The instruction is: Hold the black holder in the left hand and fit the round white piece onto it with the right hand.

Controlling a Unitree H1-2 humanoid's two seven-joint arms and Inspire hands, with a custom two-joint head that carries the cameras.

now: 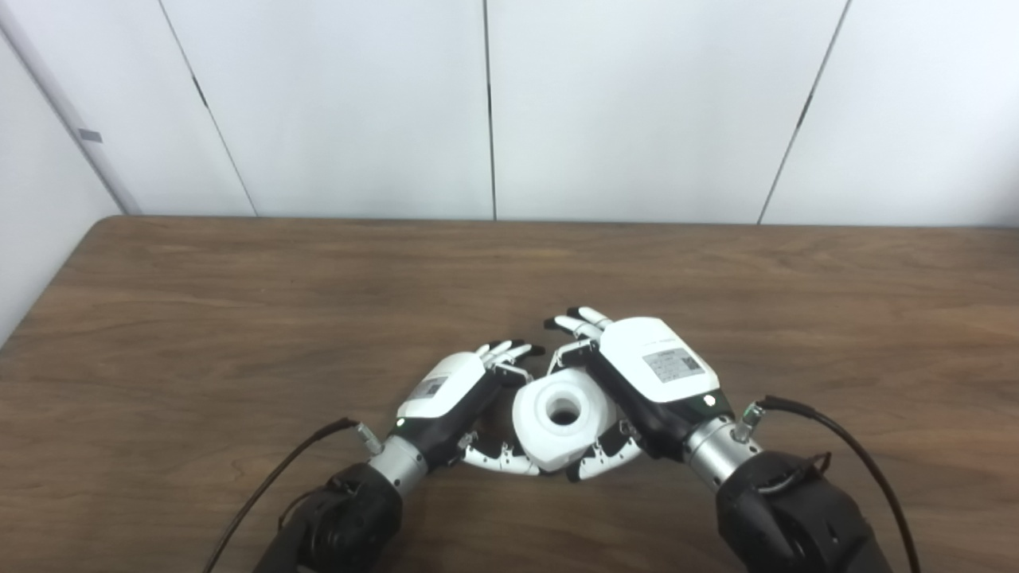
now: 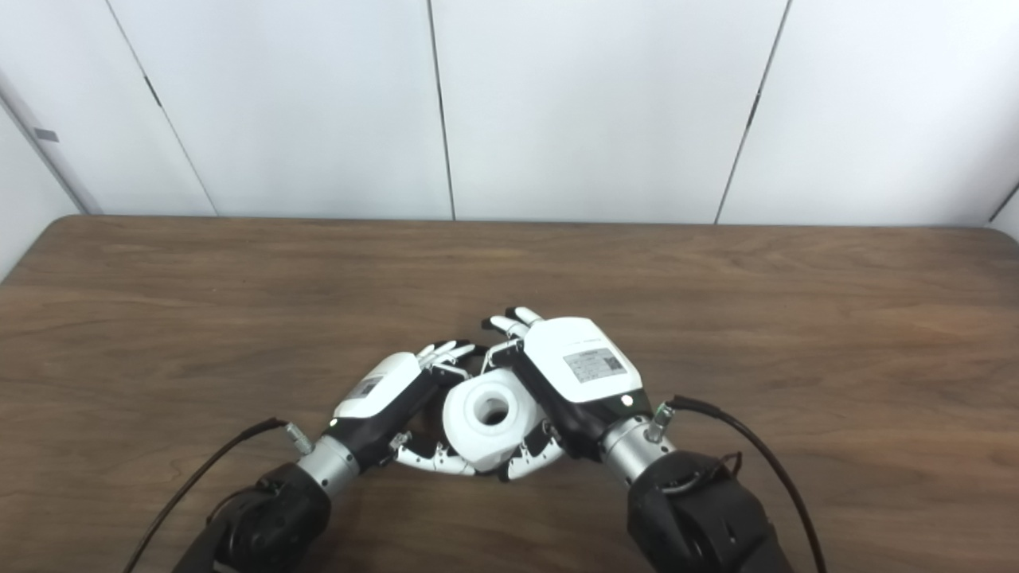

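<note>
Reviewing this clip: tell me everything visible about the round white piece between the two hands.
The round white piece is a chunky, matte, plastic-looking ring with a dark round hole in its middle, the hole facing up toward the camera. It sits low over the wooden table, cupped between the left hand and the right hand, whose fingers wrap its sides and underside. Whether the black holder is beneath it cannot be seen.

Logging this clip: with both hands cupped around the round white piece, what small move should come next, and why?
Probably a slight press down by the right hand. The round white piece with a centre hole sits between it and the left hand, and the black holder is hidden, so seating can't be confirmed.
</note>
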